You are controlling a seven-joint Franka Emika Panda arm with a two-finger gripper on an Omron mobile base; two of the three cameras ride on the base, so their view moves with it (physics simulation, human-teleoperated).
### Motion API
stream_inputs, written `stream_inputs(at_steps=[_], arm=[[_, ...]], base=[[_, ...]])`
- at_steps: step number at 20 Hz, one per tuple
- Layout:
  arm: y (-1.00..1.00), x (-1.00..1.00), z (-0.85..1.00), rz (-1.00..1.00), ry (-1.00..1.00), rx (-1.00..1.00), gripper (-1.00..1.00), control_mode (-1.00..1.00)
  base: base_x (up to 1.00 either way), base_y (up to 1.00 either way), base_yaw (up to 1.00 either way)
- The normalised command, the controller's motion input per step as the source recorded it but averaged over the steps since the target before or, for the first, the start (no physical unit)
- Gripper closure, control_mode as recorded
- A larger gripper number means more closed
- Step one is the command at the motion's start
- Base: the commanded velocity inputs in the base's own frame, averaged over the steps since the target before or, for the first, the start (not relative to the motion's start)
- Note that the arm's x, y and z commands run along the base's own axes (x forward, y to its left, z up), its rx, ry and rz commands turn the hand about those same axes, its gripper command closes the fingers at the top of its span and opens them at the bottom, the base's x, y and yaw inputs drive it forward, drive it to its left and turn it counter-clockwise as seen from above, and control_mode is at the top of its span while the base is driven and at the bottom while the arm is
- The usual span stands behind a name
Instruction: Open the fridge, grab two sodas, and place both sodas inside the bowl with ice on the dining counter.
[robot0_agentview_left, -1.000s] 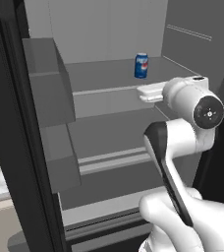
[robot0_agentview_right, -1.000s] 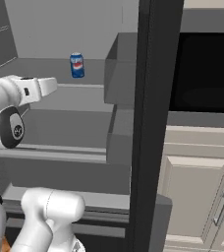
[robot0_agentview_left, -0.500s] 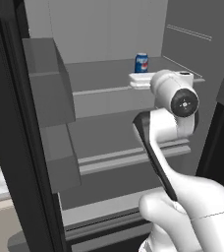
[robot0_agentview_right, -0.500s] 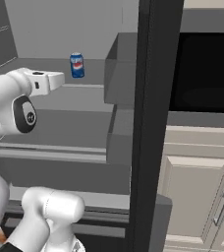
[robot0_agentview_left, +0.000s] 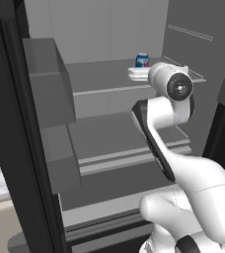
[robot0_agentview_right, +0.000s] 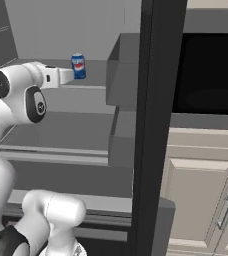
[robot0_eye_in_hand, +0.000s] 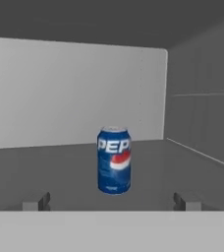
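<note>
Fridge (robot0_agentview_left: 109, 29) stands open; grey shelved interior faces the base cams. Left base view shows the black L door edge w/ grey door bins, plus a strip of white marble at the lower L edge. Right base view shows instead the black R door edge (robot0_agentview_right: 158, 125), a dark appliance front beyond it and cream cabinet doors (robot0_agentview_right: 201, 200) w/ bar handles below; neither is seen from the left side.

Arm (robot0_agentview_left: 159, 123) reaches up from the base onto the upper shelf (robot0_agentview_left: 104, 74). In the left base view the wrist housing covers most of the hand; fingers not resolvable there.

Gripper (robot0_eye_in_hand: 111, 202): hand view shows the two dark tips spread wide, one near each side of the frame, nothing between them but open shelf. Holding nothing.

Soda can (robot0_eye_in_hand: 114, 160): blue, red-and-white logo, upright on the upper shelf, centred ahead of the tips, apart from both. Left base view: only its top half clears the hand (robot0_agentview_left: 142, 60). Right base view: can (robot0_agentview_right: 78, 66) sits just past the hand's front end; contact cannot be judged there.
</note>
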Motion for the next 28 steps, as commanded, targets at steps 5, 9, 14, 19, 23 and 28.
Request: stream_inputs(at_steps=[5,9,14,19,23,28], arm=[[-0.08,0.49,0.00,0.00,0.05,0.02,-1.00,-1.00],[-0.06,0.52,0.00,0.00,0.06,0.06,-1.00,-1.00],[-0.02,0.49,0.00,0.00,0.04,0.05,-1.00,-1.00],[-0.04,0.37,0.00,0.00,0.01,0.03,-1.00,-1.00],[-0.06,0.27,0.00,0.00,0.00,0.01,-1.00,-1.00],[0.00,0.19,-0.10,0.00,0.00,0.02,-1.00,-1.00]], base=[[0.00,0.00,0.00],[0.00,0.00,0.00],[0.00,0.00,0.00],[0.00,0.00,0.00],[0.00,0.00,0.00],[0.00,0.00,0.00]])
